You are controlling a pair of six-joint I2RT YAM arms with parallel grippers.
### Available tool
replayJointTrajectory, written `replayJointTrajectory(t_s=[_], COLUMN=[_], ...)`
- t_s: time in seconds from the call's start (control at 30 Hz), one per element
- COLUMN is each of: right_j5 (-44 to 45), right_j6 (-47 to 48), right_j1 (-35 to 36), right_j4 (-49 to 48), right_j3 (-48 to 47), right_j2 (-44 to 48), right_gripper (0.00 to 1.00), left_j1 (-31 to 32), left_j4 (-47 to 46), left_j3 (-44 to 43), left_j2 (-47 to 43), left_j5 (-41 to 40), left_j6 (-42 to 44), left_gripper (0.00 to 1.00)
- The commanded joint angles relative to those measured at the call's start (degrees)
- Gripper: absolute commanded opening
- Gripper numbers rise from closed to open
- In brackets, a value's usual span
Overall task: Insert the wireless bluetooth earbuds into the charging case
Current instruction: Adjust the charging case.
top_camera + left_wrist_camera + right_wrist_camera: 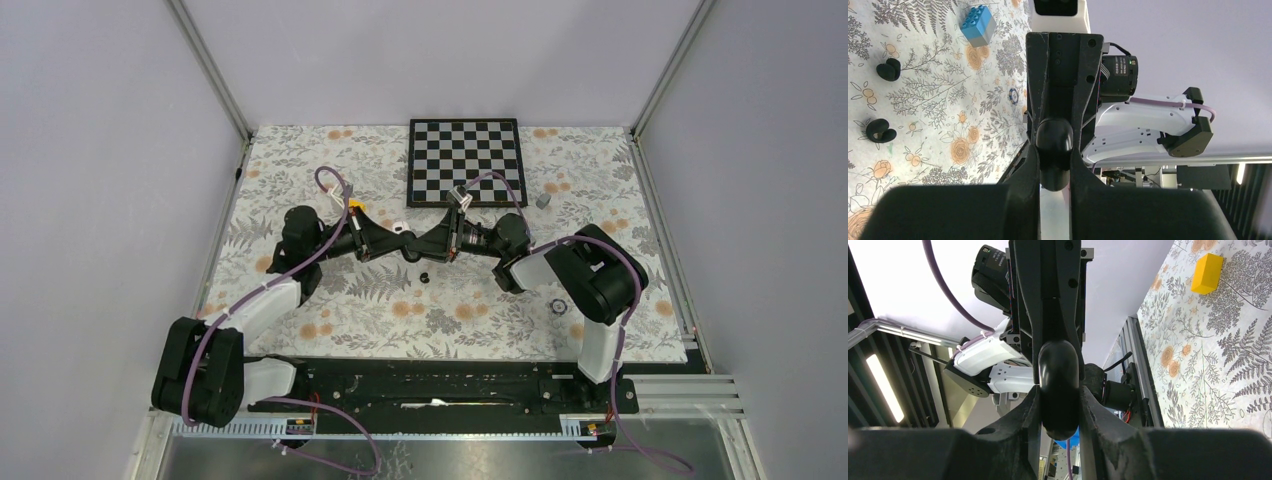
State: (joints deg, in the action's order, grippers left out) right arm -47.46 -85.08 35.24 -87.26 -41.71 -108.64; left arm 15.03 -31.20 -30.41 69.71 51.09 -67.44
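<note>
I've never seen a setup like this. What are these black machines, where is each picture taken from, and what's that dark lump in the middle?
These are two robot arms bolted at the near edge of a table covered in a flowered cloth. The overhead picture comes from a fixed camera above and behind them. The other two come from small cameras on each wrist, looking along that arm's own two fingers.

The arms meet in the middle. The left gripper and the right gripper both pinch one black rounded object from opposite ends. It is probably the charging case, though no lid or seam shows.

On the cloth lie two black earbuds, a blue and grey block, a yellow block and, at the far edge, a chessboard.
</note>
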Motion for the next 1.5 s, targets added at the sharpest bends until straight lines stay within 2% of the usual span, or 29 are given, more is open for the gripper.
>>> replayJointTrajectory(t_s=[0.0, 0.03, 0.07, 0.1, 0.17, 0.4, 0.53, 0.6, 0.67, 0.73, 0.97, 1.27, 1.47], right_j5=[0.00, -0.01, 0.00, 0.26, 0.64, 1.57, 2.46, 2.57, 3.19, 3.36, 3.00, 1.95, -2.54], right_j6=[-0.09, -0.15, -0.25, -0.14, 0.18, 1.73, 1.00, 0.91, 0.90, 0.92, 0.53, 0.12, -0.21], right_j1=[0.34, 0.23, -0.03, -0.38, -1.25, -2.54, -3.11, -3.52, -4.09, -4.41, -4.49, -4.48, -3.91], right_j4=[-6.77, -6.80, -6.79, -6.77, -6.57, -4.82, -6.56, -6.53, -6.67, -6.65, -6.72, -6.41, -8.01], right_j3=[-0.32, -0.24, -0.10, 0.22, 1.16, 2.55, 3.28, 3.45, 4.00, 4.45, 4.50, 2.92, -0.20], right_j2=[0.79, 0.84, 0.91, 1.15, 1.68, 1.16, 1.02, 1.39, 2.03, 2.53, 2.35, 2.17, 1.46], right_gripper=[0.00, 0.05, 0.28, 0.38, 0.48, 0.52, 0.51, 0.44, 0.34, 0.30, 0.45, 0.52, 0.59], left_j1=[0.44, 0.40, 0.37, 0.36, 0.15, -0.15, -0.32, -0.51, -0.68, -0.78, -1.24, -1.58, -1.58], left_j4=[0.55, 0.76, 0.61, 0.20, -0.42, -7.75, -7.30, -7.07, -6.82, -6.45, -6.59, -7.12, -7.21], left_j3=[-3.16, -3.31, -3.33, -3.38, -3.42, -2.25, -2.25, -2.27, -2.33, -2.40, -2.54, -2.80, -3.13], left_j2=[-0.54, -0.49, -0.55, -0.59, -0.62, 0.55, 0.44, 0.42, 0.47, 0.46, 0.07, 0.57, 1.28], left_j5=[-0.10, 0.12, 0.48, 0.88, 1.96, 6.22, 6.39, 6.55, 6.74, 6.96, 7.47, 8.33, 8.39], left_j6=[3.24, 3.47, 3.47, 3.35, 3.09, -1.34, -0.97, -0.85, -0.56, -0.29, -0.56, -0.94, -0.85], left_gripper=[0.00, 0.00, 0.00, 0.00, 0.00, 0.00, 0.00, 0.00, 0.00, 0.00, 0.00, 0.00, 0.00])
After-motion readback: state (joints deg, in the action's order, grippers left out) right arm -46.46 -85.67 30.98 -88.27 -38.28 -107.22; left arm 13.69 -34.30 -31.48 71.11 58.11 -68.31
